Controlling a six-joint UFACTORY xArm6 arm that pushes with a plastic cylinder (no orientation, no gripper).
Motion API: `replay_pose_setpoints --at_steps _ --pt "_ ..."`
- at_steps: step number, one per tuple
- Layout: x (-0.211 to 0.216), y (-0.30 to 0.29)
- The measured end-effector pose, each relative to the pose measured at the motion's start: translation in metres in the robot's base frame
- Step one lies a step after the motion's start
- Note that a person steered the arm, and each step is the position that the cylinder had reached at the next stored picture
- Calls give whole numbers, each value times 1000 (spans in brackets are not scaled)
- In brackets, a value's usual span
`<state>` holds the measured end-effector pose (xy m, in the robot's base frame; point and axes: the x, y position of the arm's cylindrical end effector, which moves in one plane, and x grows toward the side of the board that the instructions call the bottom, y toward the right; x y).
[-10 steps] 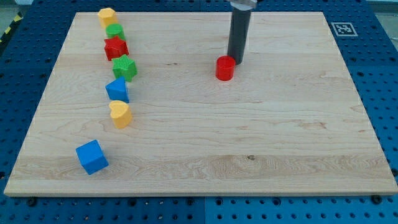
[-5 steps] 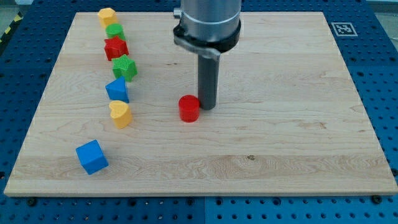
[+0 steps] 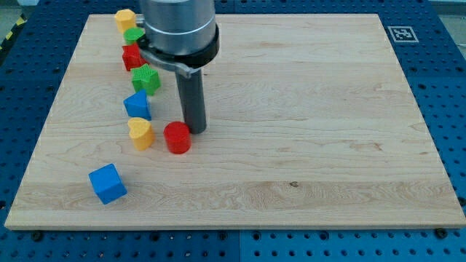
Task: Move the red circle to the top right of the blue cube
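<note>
The red circle (image 3: 177, 137) lies on the wooden board (image 3: 328, 131), left of centre. My tip (image 3: 194, 130) touches its upper right side. The blue cube (image 3: 108, 183) sits near the view's bottom left, below and left of the red circle. A yellow heart-shaped block (image 3: 140, 133) stands just left of the red circle, a small gap between them.
A column of blocks runs up the view's left: a blue block (image 3: 137, 105), a green block (image 3: 145, 78), a red block (image 3: 131, 57) partly behind the arm, a green block (image 3: 132, 35), a yellow block (image 3: 124, 18). A marker tag (image 3: 401, 33) sits at the top right corner.
My tip has pushed the red circle down and to the left, from the board's upper middle to beside the yellow heart-shaped block. The other blocks have not moved.
</note>
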<state>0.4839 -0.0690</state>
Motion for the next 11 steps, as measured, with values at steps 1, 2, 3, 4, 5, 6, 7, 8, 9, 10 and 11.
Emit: replay_pose_setpoints --at_steps 1,2,3,4,5,6,7,8,9,10,11 --pt "20 -21" --pt "24 -27" --pt "32 -27" --pt "32 -27" --pt "33 -22" --pt "58 -3" --pt "100 0" --pt "134 -13" --pt "135 -49" --pt "134 -90" --pt "134 -141"
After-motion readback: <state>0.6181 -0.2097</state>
